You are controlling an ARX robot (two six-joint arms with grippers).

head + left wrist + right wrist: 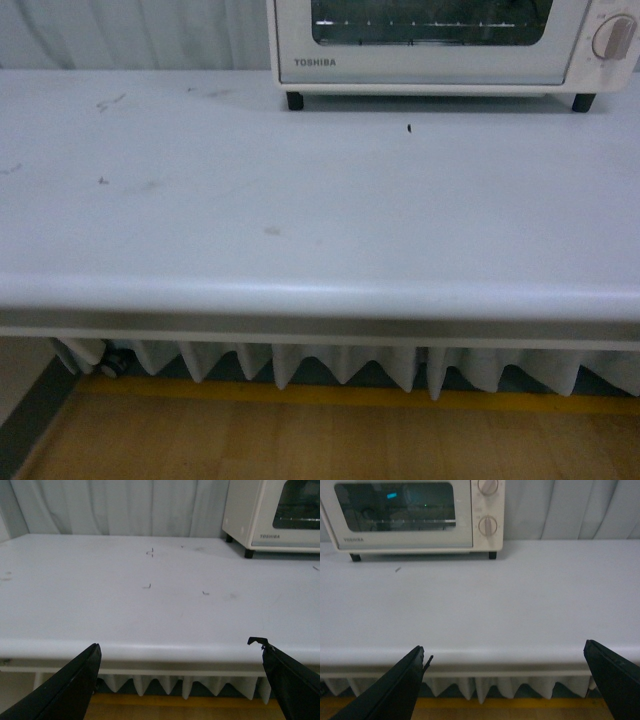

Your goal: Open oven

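Left end effector (175, 645) and right end effector (503, 646) gape wide, well short of the oven (415, 515), seemingly shut.

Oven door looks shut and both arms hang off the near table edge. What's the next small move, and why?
Probably carry the right end effector forward over the table toward the oven. Its door is shut, the oven stands far back on the robot's right, and this end effector hangs open short of the near edge, touching nothing.
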